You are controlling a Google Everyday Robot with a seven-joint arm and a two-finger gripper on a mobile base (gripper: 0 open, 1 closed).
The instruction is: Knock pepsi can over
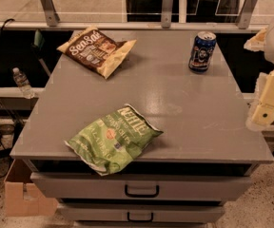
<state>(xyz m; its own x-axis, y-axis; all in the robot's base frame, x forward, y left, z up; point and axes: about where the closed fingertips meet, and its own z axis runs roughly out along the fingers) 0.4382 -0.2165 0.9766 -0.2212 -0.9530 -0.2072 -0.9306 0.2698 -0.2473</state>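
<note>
The pepsi can (202, 51) is a small dark-blue can with a silver top. It stands upright near the far right corner of the grey table (194, 122). My gripper (266, 109) hangs off the table's right edge, pale yellow, below the white arm. It is to the right of the can and nearer to the camera, well apart from it and touching nothing.
A brown chip bag (96, 49) lies at the far left of the table and a green chip bag (113, 139) lies at the front, overhanging the edge. Drawers (141, 189) sit below. A water bottle (22, 82) and a cardboard box (23, 194) are at the left.
</note>
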